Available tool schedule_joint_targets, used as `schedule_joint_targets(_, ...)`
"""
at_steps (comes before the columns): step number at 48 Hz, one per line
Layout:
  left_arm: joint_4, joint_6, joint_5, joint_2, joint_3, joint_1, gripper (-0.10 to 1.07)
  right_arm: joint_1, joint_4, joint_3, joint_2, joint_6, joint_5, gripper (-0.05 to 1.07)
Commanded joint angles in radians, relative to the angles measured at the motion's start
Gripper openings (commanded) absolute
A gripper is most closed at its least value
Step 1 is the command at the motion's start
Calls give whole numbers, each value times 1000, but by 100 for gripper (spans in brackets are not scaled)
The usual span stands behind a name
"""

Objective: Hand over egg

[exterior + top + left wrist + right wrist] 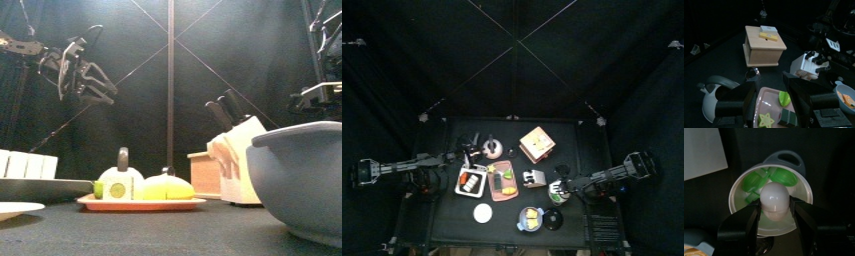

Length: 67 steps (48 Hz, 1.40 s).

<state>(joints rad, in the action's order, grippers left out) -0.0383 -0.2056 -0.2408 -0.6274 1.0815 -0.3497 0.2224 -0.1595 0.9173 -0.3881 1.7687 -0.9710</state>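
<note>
In the right wrist view a white egg [774, 198] sits between the jaws of my right gripper [775, 210], which touch both its sides. It is low inside a grey-white bowl [736, 190] that also holds green pieces [784, 177]. The bowl stands at the table's right front [560, 194] and is hidden behind the blue bowl in the front view [301, 175], with the gripper showing above it. My left gripper [771, 97] is open and empty, hovering near the kettle at the table's left [465, 165].
A wooden box [764, 47] stands at the back and a knife block [811, 65] in the middle. A kettle [714, 97] is near the left gripper. A white plate [482, 212] and a second bowl [539, 217] are at the front.
</note>
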Motion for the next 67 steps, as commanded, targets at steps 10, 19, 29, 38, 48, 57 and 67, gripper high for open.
schedule_joint_targets(10,114,3,-15,-3,-21,66,80,31,-141,-20,-124,3,21,70)
schedule_joint_targets(19,247,3,-66,-3,-26,120,81,29,-281,-18,-187,3,114,70)
schedule_joint_targets(29,368,3,-261,-3,-8,161,83,21,-492,5,-216,5,333,70)
schedule_joint_targets(38,423,3,-362,9,5,193,96,-52,-640,18,-210,14,560,70)
schedule_joint_targets(48,472,18,-377,74,-49,212,104,-169,-764,5,-190,14,742,70)
schedule_joint_targets(57,469,126,-387,173,-118,213,104,-258,-853,-31,-166,5,857,70)
schedule_joint_targets(67,414,322,-420,305,-202,213,104,-313,-966,-87,-117,5,933,70)
